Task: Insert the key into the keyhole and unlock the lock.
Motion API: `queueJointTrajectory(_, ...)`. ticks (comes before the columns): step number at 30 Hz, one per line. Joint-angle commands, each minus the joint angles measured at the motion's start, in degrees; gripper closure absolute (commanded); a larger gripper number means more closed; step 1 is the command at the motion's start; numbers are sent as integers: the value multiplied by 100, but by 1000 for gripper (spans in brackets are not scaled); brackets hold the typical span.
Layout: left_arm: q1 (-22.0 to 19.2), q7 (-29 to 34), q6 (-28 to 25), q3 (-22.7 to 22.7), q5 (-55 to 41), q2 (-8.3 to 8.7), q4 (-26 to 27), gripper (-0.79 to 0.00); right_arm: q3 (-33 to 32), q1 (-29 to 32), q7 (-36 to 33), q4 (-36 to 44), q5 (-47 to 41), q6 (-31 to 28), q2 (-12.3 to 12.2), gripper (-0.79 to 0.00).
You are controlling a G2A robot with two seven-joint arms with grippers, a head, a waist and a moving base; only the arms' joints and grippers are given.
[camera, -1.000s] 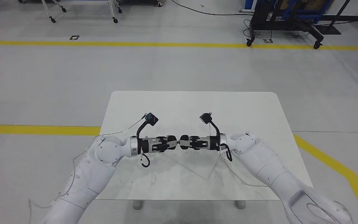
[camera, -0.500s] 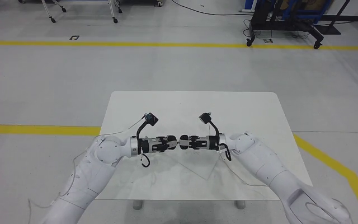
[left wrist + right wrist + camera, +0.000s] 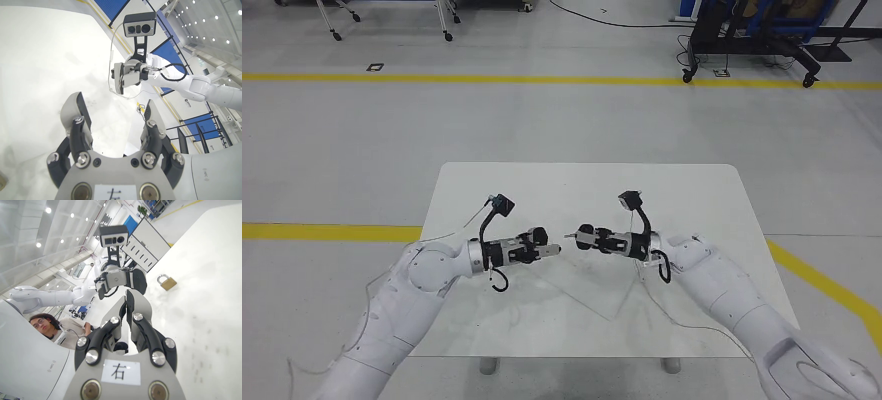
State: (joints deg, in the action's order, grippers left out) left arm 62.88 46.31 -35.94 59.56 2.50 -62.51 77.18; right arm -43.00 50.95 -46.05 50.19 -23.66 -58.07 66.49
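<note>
A brass padlock point(image 3: 167, 282) with a silver shackle lies on the white table point(image 3: 208, 275); its corner point(image 3: 2, 182) also peeks in at the edge of the left wrist view. My left gripper point(image 3: 115, 100) is open with nothing between its fingers and hovers over the table's middle point(image 3: 550, 248). Facing it a short way off is my right gripper point(image 3: 572, 238), shut point(image 3: 126, 295). In the left wrist view a thin metal piece, seemingly the key point(image 3: 119, 87), sticks out from the right gripper's fingertips point(image 3: 118, 83).
The table's far half point(image 3: 592, 190) is bare. Thin cables hang from both wrists near the grippers. The floor around has yellow lines point(image 3: 322, 232), and racks and carts stand far behind.
The two grippers, tip to tip at the table's middle before, have drawn apart. Both wrists have turned and shifted slightly toward the far side.
</note>
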Motion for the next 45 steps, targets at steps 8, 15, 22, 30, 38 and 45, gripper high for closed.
queueJointTrajectory(8, 577, -389, 175, 850, 667, 222, 957, -785, -1846, 828, 230, 685, 100, 7, -526, 0)
queueJointTrajectory(15, 577, -389, 175, 850, 667, 222, 957, -785, -1846, 828, 230, 685, 100, 7, -526, 0)
queueJointTrajectory(22, 1363, -1996, 1157, 1462, 4101, 352, 2151, -785, -1846, 828, 230, 685, 100, 7, -526, 0)
queueJointTrajectory(30, 2017, -1361, 2583, 1545, 6069, 406, 2661, -785, -1846, 828, 230, 685, 100, 7, -526, 0)
queueJointTrajectory(38, 1109, -730, 3025, 448, 6407, 169, 1606, -782, -1846, 828, 230, 685, 100, 7, -526, 0)
queueJointTrajectory(45, 877, -435, 3083, 66, 6276, 47, 1260, -610, -1846, 828, 230, 685, 100, 7, -526, 0)
